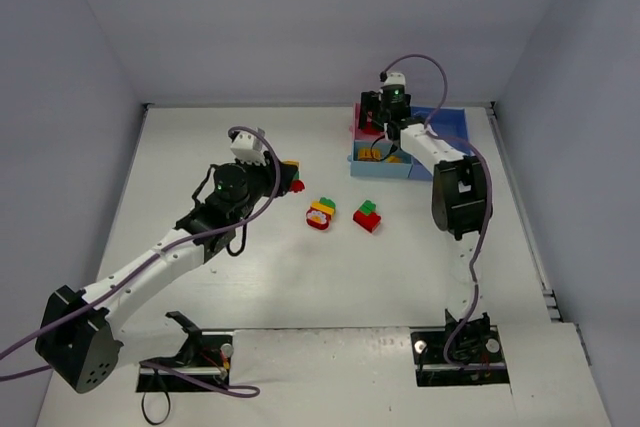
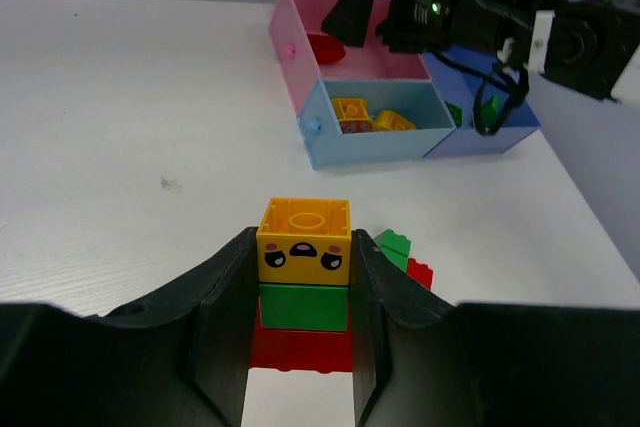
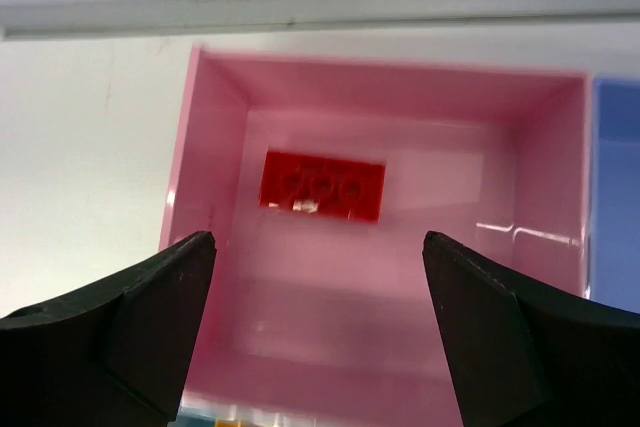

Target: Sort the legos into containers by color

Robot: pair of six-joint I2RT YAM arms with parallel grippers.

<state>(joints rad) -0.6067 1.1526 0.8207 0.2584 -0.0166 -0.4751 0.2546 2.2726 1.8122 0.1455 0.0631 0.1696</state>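
Step in hand: judged from the layout, splitting a three-colour stack (image 2: pixel 304 292) so that each brick can go to its own tray.
Left gripper: the left gripper (image 2: pixel 304 247) is closed tight on the stack, with a finger on each side of it, above the tabletop (image 1: pixel 450 287) left of its middle.
Stack: a yellow brick with a face on top, green in the middle, red underneath, standing upright between the fingers.
Right gripper: the right gripper (image 3: pixel 318 242) hangs over the pink tray (image 3: pixel 215 147) with its jaws wide apart and nothing between them.
Red brick: a red brick (image 3: pixel 322 185) lies flat on the pink tray's floor, below the open jaws and apart from them.
Trays: joined together near the far right corner of the tabletop; the light blue tray (image 2: pixel 365 147) holds yellow bricks (image 2: pixel 352 110), and the medium blue tray (image 2: pixel 480 137) shows some green.
Loose legos: two mixed clumps (image 1: pixel 321 213) (image 1: pixel 367 216) sit near the middle of the tabletop.
Doing it well: the stack fits no tray whole, so the right gripper probably has to rise clear of the tray wall and come across to pull one brick off.
Grip advice: take the red base, which sticks out below the left fingers, and pull straight along the studs.
Risk: a twisting pull could pop the stack out of the left grip.
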